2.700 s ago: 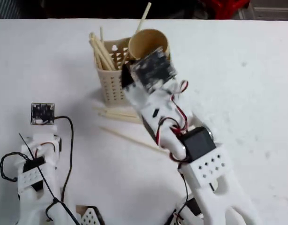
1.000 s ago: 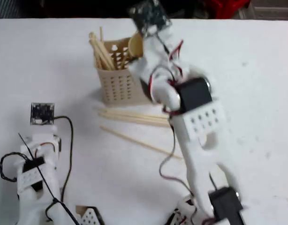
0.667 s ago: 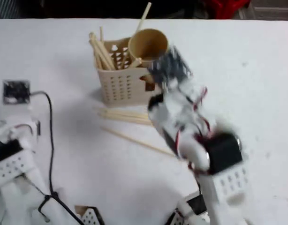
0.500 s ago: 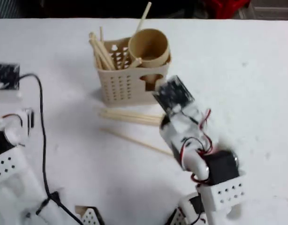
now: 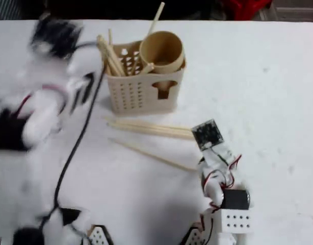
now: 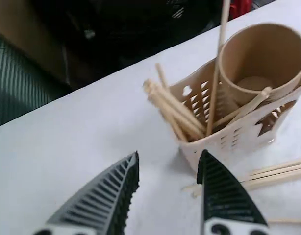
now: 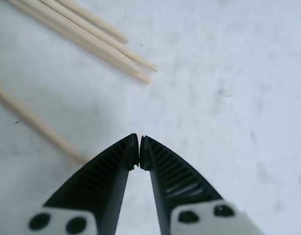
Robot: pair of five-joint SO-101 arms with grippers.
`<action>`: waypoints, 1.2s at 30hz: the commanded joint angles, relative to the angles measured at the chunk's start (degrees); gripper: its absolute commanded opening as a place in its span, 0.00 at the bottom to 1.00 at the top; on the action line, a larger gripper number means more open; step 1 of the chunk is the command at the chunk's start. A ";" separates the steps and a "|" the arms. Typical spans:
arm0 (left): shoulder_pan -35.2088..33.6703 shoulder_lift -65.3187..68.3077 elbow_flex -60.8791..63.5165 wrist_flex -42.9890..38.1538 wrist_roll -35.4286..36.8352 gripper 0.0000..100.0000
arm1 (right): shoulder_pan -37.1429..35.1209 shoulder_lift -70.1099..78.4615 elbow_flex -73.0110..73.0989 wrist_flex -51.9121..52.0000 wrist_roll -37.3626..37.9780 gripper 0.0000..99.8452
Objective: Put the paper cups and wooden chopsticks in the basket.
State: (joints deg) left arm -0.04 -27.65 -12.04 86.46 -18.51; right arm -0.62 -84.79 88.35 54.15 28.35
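Overhead, shut tight and empty, right gripper (image 7: 139, 142) just 3 o'clock of loose wooden chopsticks (image 5: 149, 128); left gripper (image 6: 167, 164) spread wide, basket (image 5: 141, 94) roughly 3 o'clock.

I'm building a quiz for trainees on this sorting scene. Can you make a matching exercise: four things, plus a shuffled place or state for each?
Things:
1. paper cup
2. loose chopsticks
3. left end effector
4. right end effector

Places or states:
A. shut, holding nothing, above the table
B. inside the basket
C. open, holding nothing
D. lying on the table beside the basket

Pairs: 1-B; 2-D; 3-C; 4-A
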 commanded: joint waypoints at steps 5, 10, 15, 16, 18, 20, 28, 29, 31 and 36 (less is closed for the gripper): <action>8.75 32.84 -38.77 0.09 1.41 0.21 | 0.48 -16.40 8.70 -1.27 0.53 0.02; 9.71 49.71 -57.58 0.44 1.49 0.21 | 0.40 -18.15 8.53 1.10 0.53 0.02; 13.49 63.25 -71.12 -1.67 1.49 0.21 | 0.48 -18.33 8.53 0.75 0.53 0.02; 14.02 65.54 -73.23 -2.81 1.49 0.21 | 0.48 -18.33 8.53 0.75 0.53 0.02; 14.99 69.41 -76.57 -5.19 1.58 0.20 | 0.48 -18.33 8.53 0.75 0.53 0.02; 15.34 72.48 -79.30 -7.12 3.69 0.20 | 0.48 -18.33 8.53 0.84 0.53 0.02; 12.09 76.97 -80.62 -11.87 12.92 0.20 | 0.48 -18.33 8.53 0.92 0.53 0.02; 12.00 77.49 -80.62 -11.96 13.10 0.20 | 0.48 -18.33 8.53 0.92 0.53 0.02; 12.00 78.55 -80.62 -12.13 13.01 0.20 | 0.48 -18.33 8.53 0.92 0.53 0.02; 12.09 81.27 -81.05 -12.22 13.10 0.19 | 0.48 -18.33 8.53 0.92 0.53 0.02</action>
State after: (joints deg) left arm 12.53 53.32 -90.46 75.56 -6.11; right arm -0.62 -102.46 96.35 55.03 28.44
